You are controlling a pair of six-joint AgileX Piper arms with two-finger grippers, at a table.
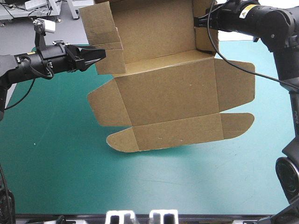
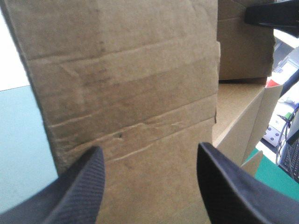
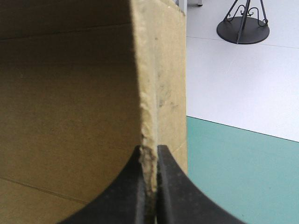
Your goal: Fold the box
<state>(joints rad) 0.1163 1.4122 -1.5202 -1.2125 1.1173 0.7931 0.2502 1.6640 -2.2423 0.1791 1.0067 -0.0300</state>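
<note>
One brown box [image 1: 163, 88], a single cut sheet, up off the teal-green cover [image 1: 56, 154] and hanging over the table's far half. Long axis from the far edge down toward the near one, with the round-eared lid panel lowest. Two grippers in play. At the far right corner, the right gripper [image 1: 200, 21] pinched nearly closed on a raised wall, the board edge squeezed between its black fingers [image 3: 173, 186], apparently carrying the whole sheet. On the other side, the left gripper [image 1: 99, 53] spread wide, nothing held, aimed at the left side flap [image 1: 114, 63]. That flap dead ahead and spanning the gap between both fingers; touching or just short, impossible to tell. Likely next: closing on that flap, the left arm clearly the nearer one.
</note>
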